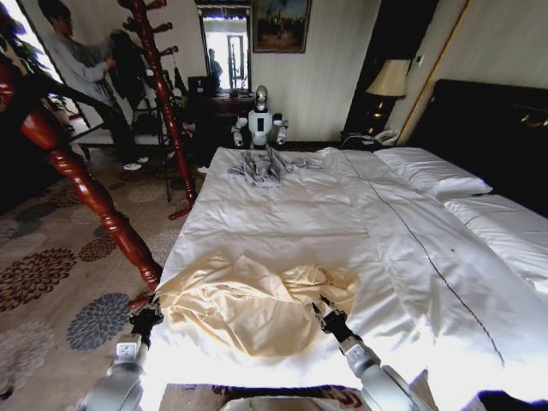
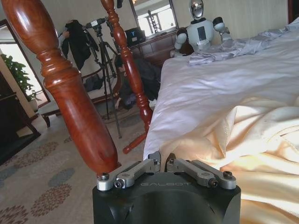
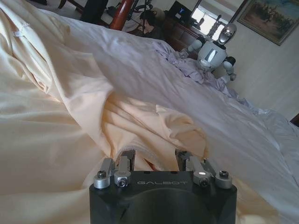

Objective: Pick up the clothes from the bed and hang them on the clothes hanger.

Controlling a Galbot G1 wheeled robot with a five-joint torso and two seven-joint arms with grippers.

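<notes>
bed (image 1: 360, 223) | wooden stand (image 1: 86, 184) beside left gripper (image 1: 152, 310) | clothes (image 1: 248, 300)

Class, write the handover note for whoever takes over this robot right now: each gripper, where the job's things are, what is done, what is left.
Left gripper: shut on the near left edge of the clothes.
Right gripper: open, fingers at the garment's near right edge, fabric between them.
The clothes lie crumpled at the near end of the bed, not lifted.
Done: both grippers placed at the garment.
Left: close the right gripper, lift the garment, hang it on the hanger.
</notes>
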